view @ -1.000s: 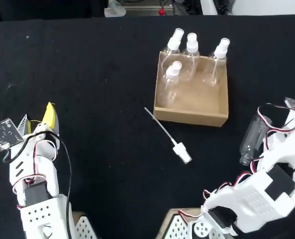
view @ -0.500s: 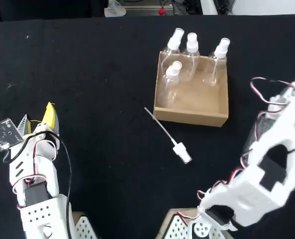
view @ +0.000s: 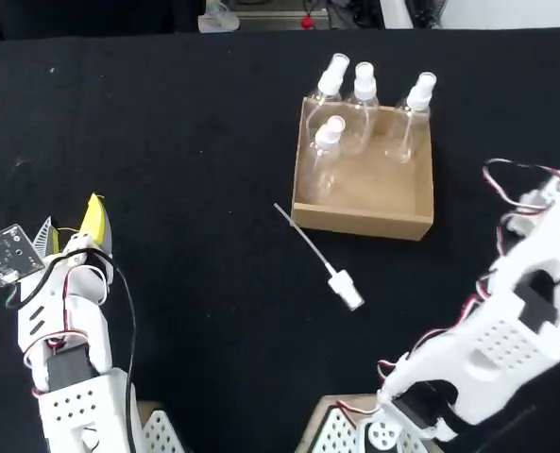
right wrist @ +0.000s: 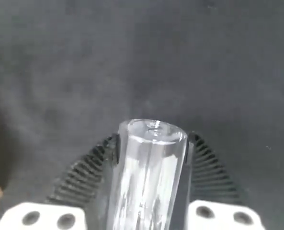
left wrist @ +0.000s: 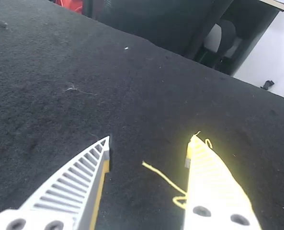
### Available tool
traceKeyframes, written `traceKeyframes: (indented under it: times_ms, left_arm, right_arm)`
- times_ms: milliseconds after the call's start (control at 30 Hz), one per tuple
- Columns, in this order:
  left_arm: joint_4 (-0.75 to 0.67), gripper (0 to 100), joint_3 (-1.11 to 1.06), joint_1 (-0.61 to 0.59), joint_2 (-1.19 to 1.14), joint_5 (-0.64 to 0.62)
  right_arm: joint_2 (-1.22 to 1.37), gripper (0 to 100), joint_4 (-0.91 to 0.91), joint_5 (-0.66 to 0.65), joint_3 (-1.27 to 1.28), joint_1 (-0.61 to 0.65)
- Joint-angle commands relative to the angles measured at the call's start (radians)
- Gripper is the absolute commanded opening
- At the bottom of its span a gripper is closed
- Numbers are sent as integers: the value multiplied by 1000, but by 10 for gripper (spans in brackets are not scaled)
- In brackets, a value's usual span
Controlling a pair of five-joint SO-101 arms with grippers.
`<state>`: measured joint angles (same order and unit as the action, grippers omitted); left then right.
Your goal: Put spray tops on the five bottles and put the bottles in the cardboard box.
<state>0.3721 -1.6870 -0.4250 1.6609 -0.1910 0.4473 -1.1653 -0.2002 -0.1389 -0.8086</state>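
Well, we see the cardboard box (view: 360, 223) on the black desk (view: 185, 142), toward the far edge and right of the middle. Along its far wall three bottles (view: 363, 99) with white spray tops stand upright. A fourth bottle (view: 325, 151), capped the same way, stands just in front of the leftmost one. Near the box's front left corner, but apart from it, a loose spray top (view: 342, 283) lies flat on the desk. Its thin tube points toward the far left and its white head toward the near edge.

We find the left gripper (left wrist: 150, 139) low over the cloth by the desk's left edge, well apart from the box. Its jaws — one white, one yellow — stand wide with nothing between them. A yellow thread (left wrist: 163, 178) hangs off the yellow jaw.

The right arm (view: 516, 321) rises at the desk's right edge, toward the near right corner. In its wrist view the right gripper (right wrist: 153, 140) clamps a clear bottle (right wrist: 149, 167) between its black ribbed jaws. We see the bottle's closed, flat base pointing away from the camera, over the cloth.
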Motion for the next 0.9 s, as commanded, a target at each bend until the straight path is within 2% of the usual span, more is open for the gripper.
traceKeyframes:
  times_ms: [0, 267, 400, 700, 867]
  left_arm:
    - [-20, 252, -21, 10, 12, 2]
    - [-20, 252, -21, 10, 12, 2]
    - [-20, 252, -21, 10, 12, 2]
    - [-20, 252, -21, 10, 12, 2]
    - [-20, 252, -21, 10, 12, 2]
  right_arm:
    - [-8, 191, -74, -2, -61, -69]
    - [-10, 191, -163, -3, -96, -141]
    - [-10, 191, -278, 5, -127, -157]
    - [-10, 191, -474, -5, -417, -147]
    - [-10, 191, -583, -100, -539, -157]
